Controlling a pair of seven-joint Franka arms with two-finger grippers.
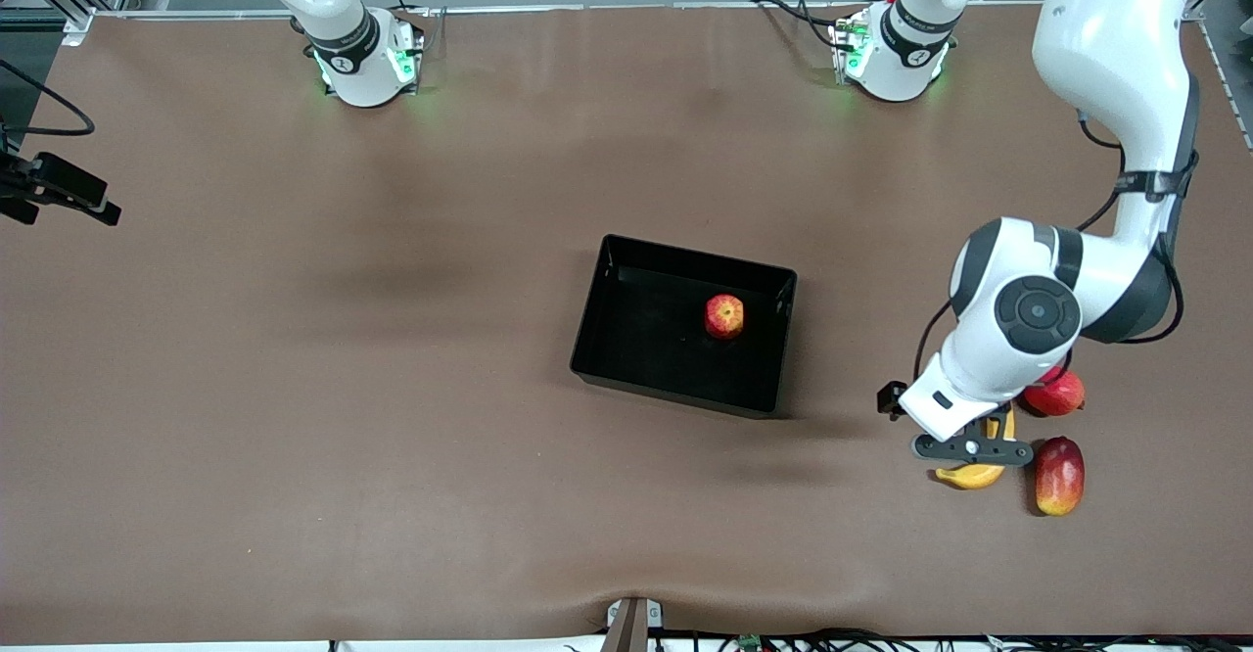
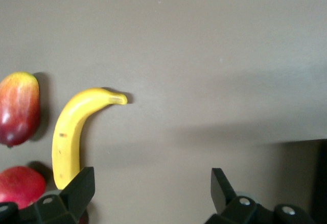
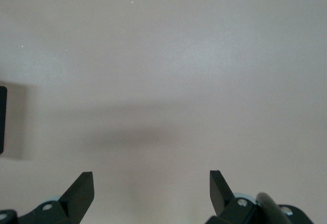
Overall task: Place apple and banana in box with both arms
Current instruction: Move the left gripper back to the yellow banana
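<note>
The apple [image 1: 724, 316], small and red with yellow streaks, rests in the black box [image 1: 626, 358] at mid-table. The yellow banana [image 1: 969, 477] [image 2: 69, 132] lies on the brown table toward the left arm's end, nearer the front camera than the box. My left gripper [image 1: 972, 449] [image 2: 152, 183] hangs well above the banana's end, open, with only bare table between its fingers; the banana lies just outside one fingertip [image 2: 82, 185]. My right gripper [image 3: 152, 185] is open over bare table and holds nothing; in the front view it is at the far left edge.
An elongated red-yellow mango [image 1: 1059, 476] [image 2: 18, 109] lies beside the banana, and a round red fruit [image 1: 1052, 393] [image 2: 18, 185] sits partly under the left arm. My black right gripper juts in at the table's edge at the right arm's end.
</note>
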